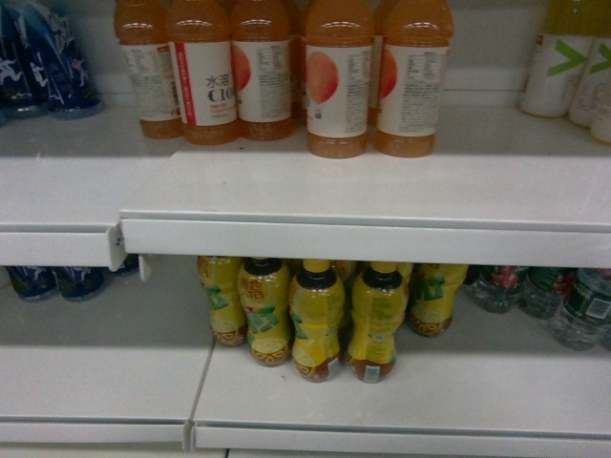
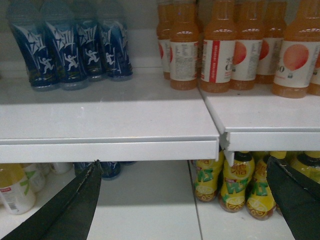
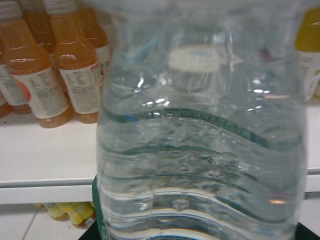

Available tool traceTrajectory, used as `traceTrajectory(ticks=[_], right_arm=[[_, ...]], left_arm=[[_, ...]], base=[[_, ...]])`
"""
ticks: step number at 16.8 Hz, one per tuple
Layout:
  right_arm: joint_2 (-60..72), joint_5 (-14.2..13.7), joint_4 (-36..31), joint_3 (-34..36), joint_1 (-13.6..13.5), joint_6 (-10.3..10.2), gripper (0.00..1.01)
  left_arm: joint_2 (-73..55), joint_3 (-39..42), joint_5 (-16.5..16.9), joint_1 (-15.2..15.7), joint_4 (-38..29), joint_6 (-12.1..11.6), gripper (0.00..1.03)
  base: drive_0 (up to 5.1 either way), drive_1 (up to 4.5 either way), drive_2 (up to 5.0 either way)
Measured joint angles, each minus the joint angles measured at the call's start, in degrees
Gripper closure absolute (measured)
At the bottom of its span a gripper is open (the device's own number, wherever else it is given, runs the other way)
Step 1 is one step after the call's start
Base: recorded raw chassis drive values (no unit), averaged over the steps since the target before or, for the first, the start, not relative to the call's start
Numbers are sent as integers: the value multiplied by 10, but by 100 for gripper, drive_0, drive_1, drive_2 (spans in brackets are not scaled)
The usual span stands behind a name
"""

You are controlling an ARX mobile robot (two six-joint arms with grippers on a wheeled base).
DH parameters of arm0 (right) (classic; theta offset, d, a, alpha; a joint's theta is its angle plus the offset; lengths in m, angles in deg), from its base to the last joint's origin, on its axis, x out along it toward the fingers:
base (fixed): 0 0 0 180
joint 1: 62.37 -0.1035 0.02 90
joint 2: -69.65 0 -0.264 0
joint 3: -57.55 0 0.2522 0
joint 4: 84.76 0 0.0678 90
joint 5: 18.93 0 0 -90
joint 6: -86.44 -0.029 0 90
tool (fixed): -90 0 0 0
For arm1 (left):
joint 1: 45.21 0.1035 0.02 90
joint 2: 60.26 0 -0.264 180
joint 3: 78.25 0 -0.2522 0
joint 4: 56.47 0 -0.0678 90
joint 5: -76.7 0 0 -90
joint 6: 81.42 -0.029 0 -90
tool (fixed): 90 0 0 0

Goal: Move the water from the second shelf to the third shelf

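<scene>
The water bottle [image 3: 202, 130] fills the right wrist view, held up in front of the shelf [image 3: 45, 150] carrying the orange drinks [image 3: 75, 75]. It should be kept upright and set down on bare shelf just beside those drinks. The right fingers seem closed around its base, though they are barely visible. The left fingers [image 2: 75, 205] hang spread apart, holding nothing.
</scene>
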Motion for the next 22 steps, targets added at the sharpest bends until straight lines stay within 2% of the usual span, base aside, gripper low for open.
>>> traceTrajectory(ticks=[22], right_arm=[[0, 0, 0, 0, 0, 0, 60]], left_arm=[[0, 0, 0, 0, 2, 0, 5]], base=[[-453, 220, 220]])
